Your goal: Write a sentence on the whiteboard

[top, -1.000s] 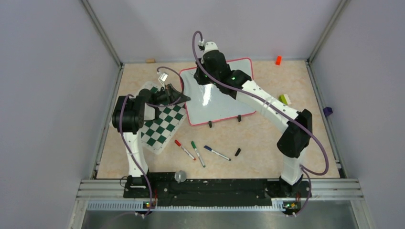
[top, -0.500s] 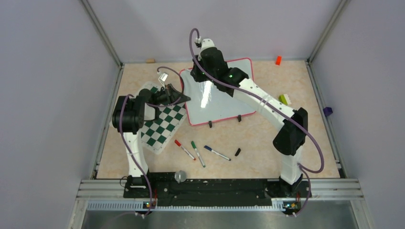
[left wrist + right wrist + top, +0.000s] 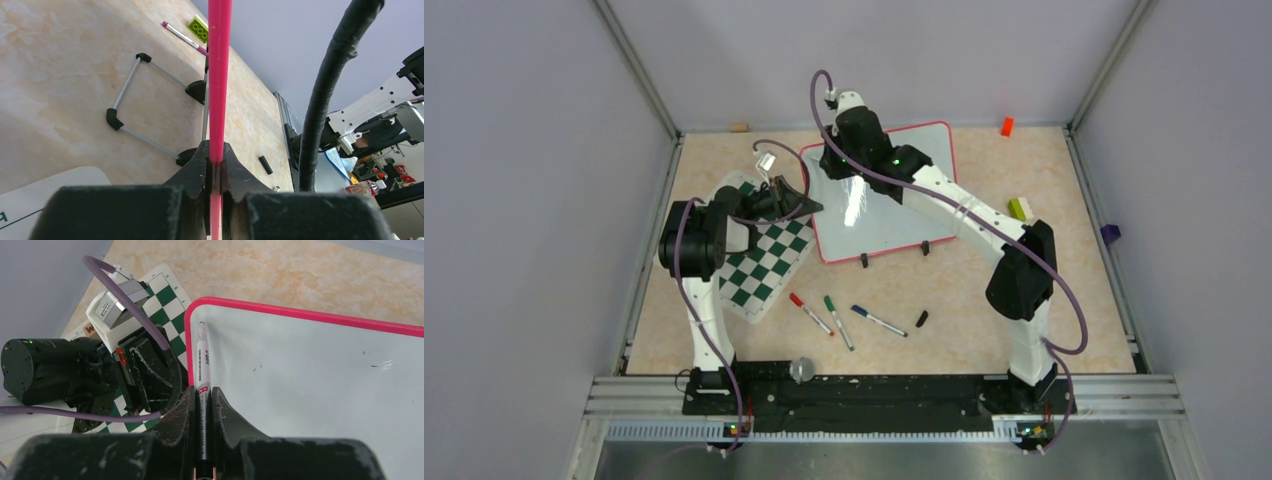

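Right gripper [image 3: 202, 396] has swung left, clamping the marker [image 3: 201, 357] — left gripper [image 3: 215, 157] pinches the whiteboard [image 3: 310, 377] frame; hard pressing may dislodge it.

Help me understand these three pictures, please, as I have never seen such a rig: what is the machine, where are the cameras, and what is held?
The machine is a left arm and a right arm bolted to a table's near edge. The overhead picture looks down on both; the other two come from a camera on each wrist, looking past its gripper. The left gripper is shut on the red frame of the whiteboard. The right gripper holds a marker pointed toward a corner of the board; the visible board shows no sentence yet. On the table lie a checkered mat, a red marker, a green marker, a blue marker, a black cap and a green brick.
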